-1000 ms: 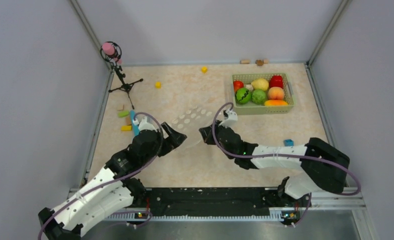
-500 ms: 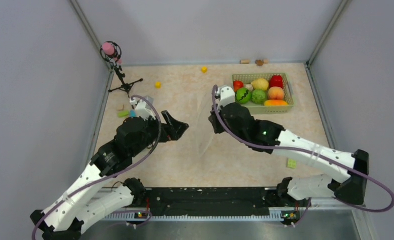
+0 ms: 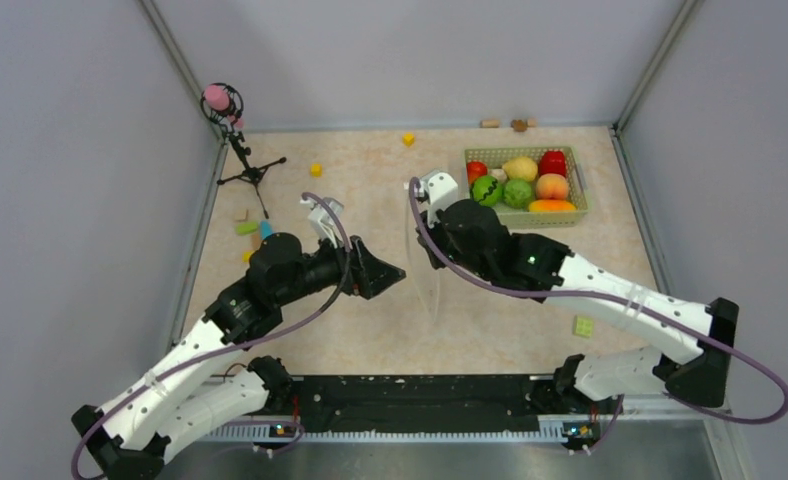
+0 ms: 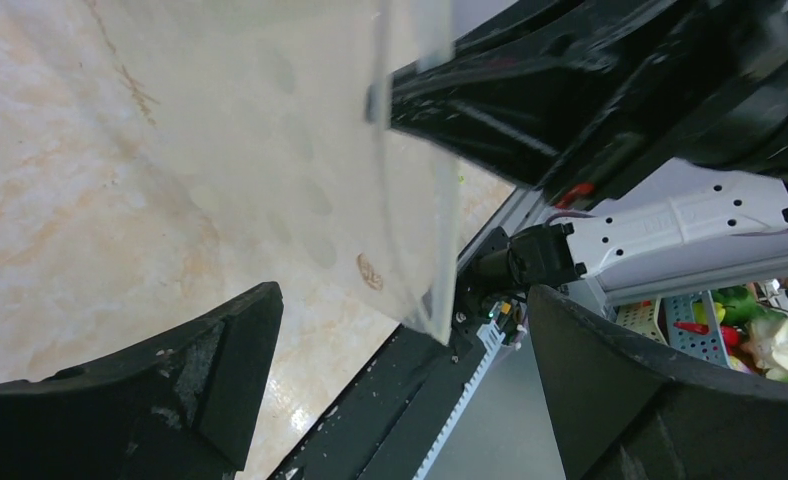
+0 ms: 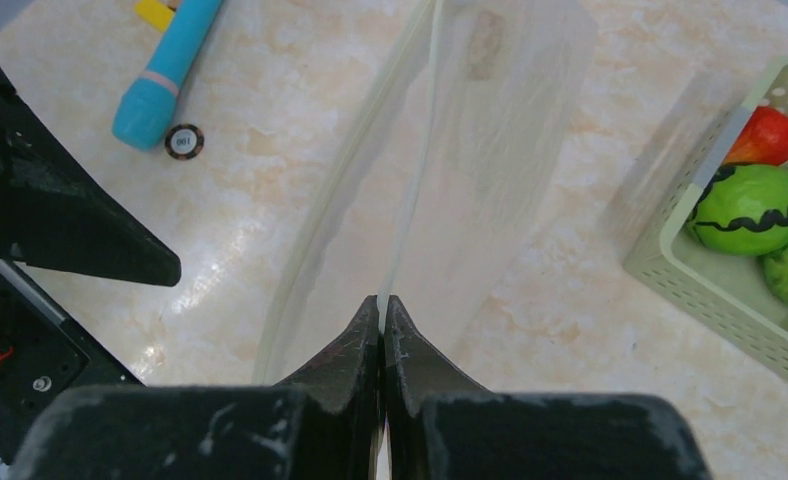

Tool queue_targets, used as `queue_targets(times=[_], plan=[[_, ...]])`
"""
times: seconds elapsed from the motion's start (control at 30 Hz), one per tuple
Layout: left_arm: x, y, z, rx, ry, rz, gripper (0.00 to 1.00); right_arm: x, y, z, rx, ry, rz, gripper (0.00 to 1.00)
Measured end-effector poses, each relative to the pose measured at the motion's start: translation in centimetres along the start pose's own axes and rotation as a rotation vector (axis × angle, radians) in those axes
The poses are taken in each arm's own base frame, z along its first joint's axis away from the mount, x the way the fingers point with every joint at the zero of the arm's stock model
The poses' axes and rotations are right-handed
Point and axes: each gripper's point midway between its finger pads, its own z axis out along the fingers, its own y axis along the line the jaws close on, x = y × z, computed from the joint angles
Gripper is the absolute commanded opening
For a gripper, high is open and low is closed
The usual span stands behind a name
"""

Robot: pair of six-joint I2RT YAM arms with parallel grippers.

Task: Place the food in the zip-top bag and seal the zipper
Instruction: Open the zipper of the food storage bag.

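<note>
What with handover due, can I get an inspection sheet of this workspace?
Surface: beige marbled table.
Job's things: bag hangs from the right gripper; food all in the basket.
Clutter: yellow cubes, blocks, green block, mic stand.
Grippers: left gripper open, empty; right shut on bag.
Cables: purple cables, looped along both arms.
Surroundings: grey walls.
</note>
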Motion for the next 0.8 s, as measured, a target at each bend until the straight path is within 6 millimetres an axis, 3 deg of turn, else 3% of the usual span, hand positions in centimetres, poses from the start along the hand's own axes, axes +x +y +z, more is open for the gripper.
queue_targets(times=[0.13,0.23,0.33,0.53,0.8], plan=[[0.2,0.4,0.9,-0.008,0.017,-0.006,0.96,2.2,0.8,2.3,0.004,0.083,-0.002,0.0],[0.3,1.6,1.6,-0.061,0.015,-0.015,0.9,2.8,1.2,2.9,0.0,0.112,0.022,0.0],[0.6,3.0,2.4,-0.119,0.023,-0.026,0.81,2.2,1.5,2.8,-0.004,0.098,0.065,0.0],[2.0,4.7,4.3,-0.174,0.089,-0.058,0.74,1.1,2.1,2.8,-0.012,0.059,0.169,0.0],[3.5,5.4,5.9,-0.229,0.115,-0.083,0.46,-0.7,2.4,1.8,-0.042,-0.028,0.277,0.01]])
